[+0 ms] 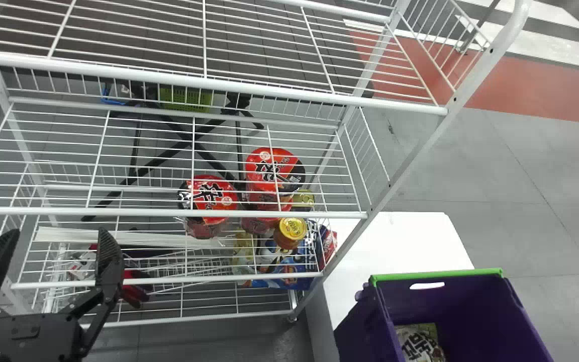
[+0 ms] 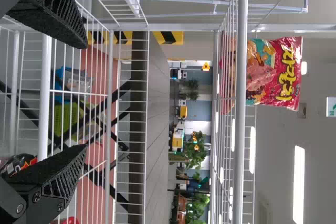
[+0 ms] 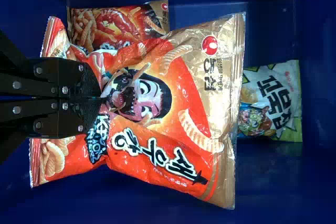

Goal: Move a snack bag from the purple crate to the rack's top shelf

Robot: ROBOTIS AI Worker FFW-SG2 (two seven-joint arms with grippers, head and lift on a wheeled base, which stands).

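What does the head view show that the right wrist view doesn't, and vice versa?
Head view's own: the white rack, its red noodle bowls and the open left end effector.
Right wrist view's own: the right end effector, gripping an orange snack bag, and another bag partly behind it.
Shared: the purple crate and the white-and-green bag inside.

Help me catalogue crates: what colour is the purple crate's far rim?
Its far rim is bright green, clearest in the head view.

A pink bag (image 2: pixel 286 74) stood on a high wire shelf (image 2: pixel 241 156). Red noodle cups (image 1: pixel 214 193) and a yellow-lidded jar (image 1: pixel 291 229) sat on a lower shelf (image 1: pixel 169 280). A white-and-green bag (image 3: pixel 275 100) lay on the floor of the purple crate (image 1: pixel 460 301), near a white table (image 1: pixel 405 236).
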